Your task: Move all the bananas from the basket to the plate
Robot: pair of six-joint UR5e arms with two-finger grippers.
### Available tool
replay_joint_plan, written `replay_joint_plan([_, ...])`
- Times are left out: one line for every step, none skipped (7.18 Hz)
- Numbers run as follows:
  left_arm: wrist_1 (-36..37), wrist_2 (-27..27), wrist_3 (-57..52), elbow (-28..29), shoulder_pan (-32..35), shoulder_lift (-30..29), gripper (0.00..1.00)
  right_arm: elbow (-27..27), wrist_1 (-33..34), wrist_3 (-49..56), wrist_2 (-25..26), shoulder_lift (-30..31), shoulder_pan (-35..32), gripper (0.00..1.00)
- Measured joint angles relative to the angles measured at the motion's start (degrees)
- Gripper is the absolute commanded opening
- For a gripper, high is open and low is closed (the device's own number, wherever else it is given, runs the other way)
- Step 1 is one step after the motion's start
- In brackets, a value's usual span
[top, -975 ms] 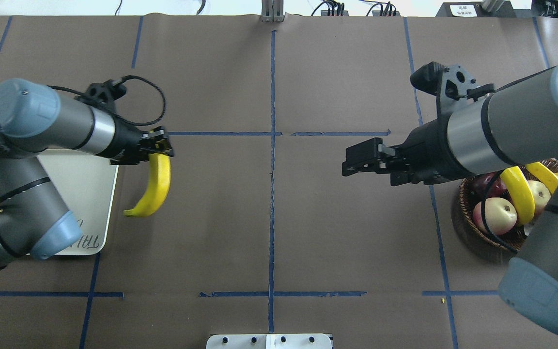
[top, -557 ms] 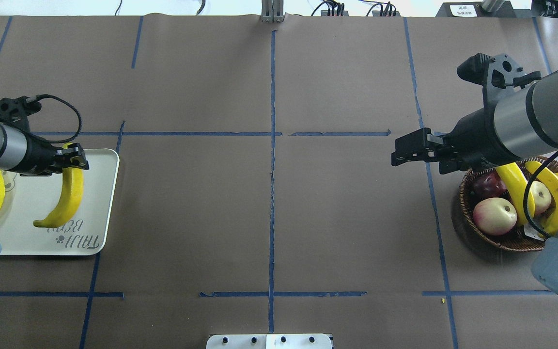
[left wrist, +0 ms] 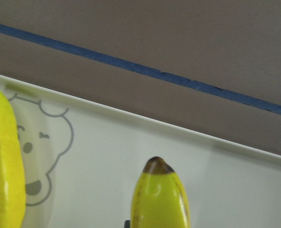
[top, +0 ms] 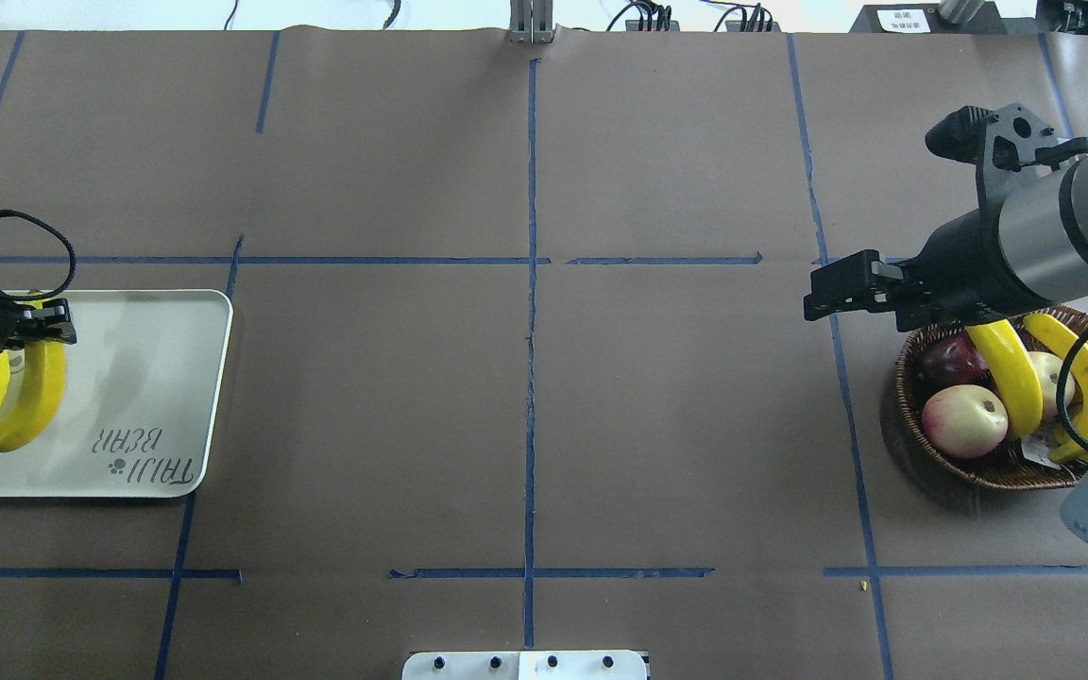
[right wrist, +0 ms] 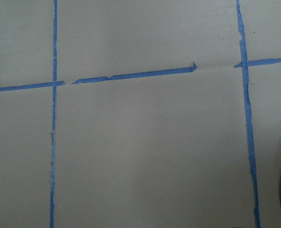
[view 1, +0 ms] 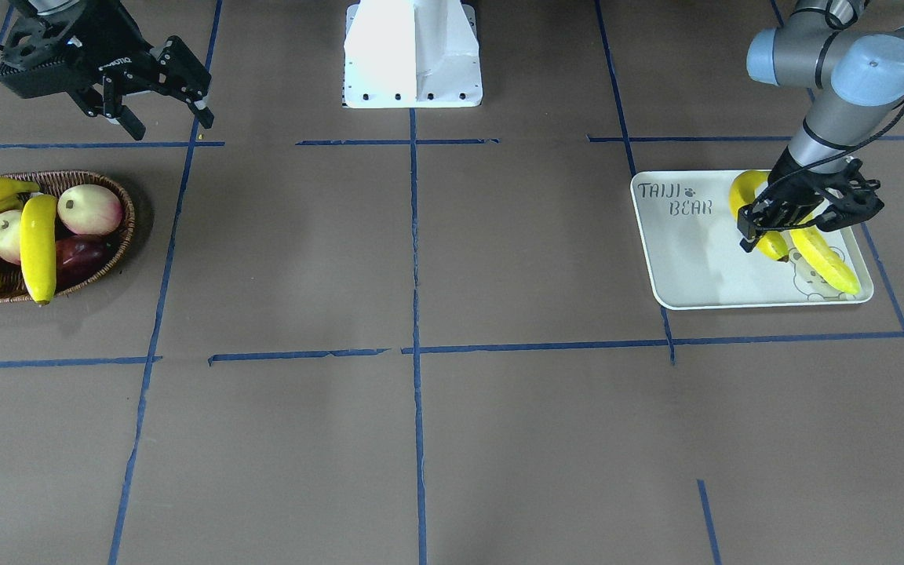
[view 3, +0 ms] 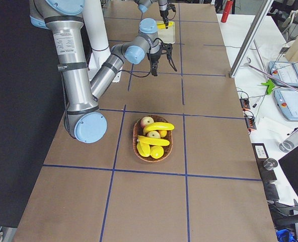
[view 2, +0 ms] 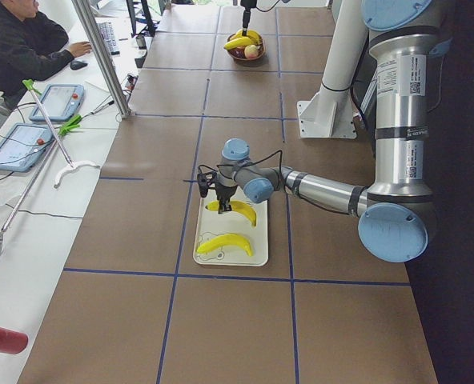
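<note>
Left end effector (view 1: 770, 231) clenched on one banana (view 1: 744, 192) over the plate (view 1: 695, 267), beside a second banana (view 1: 825, 263) lying there. My right end effector (view 1: 173, 125) is released, above the table (view 1: 421, 431) near the basket (view 1: 124, 227); other bananas (view 1: 38, 247) lie inside.

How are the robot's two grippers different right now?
The left gripper is closed on a banana; the right gripper is open and empty. The left gripper is low over the white plate; the right gripper hangs above the brown table, near the basket. Both are black with two fingers.
</note>
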State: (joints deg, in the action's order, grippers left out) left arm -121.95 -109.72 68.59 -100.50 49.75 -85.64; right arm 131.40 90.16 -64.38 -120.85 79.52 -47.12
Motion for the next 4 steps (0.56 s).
replay_joint_plan([-0.02,1.16,-2.33,1.05,0.10,0.12,0.99,0.02,-0.04,0.05,0.00,0.09,-0.04,1.00])
replay_joint_plan([-0.05,1.76,-4.74,1.53,0.19,0.29,1.00,0.06,-0.06,0.39,0.00,0.44,-0.15,1.00])
replay_joint_plan([-0.09,1.91,-6.40,1.33,0.26,0.48,1.00,0.15,-0.18,1.77,0.00,1.55,-0.45,1.00])
replay_joint_plan([-0.10,1.61,-7.12,0.53,0.30,0.55,1.00,0.31,-0.41,4.71,-0.02,3.64,-1.39,1.00])
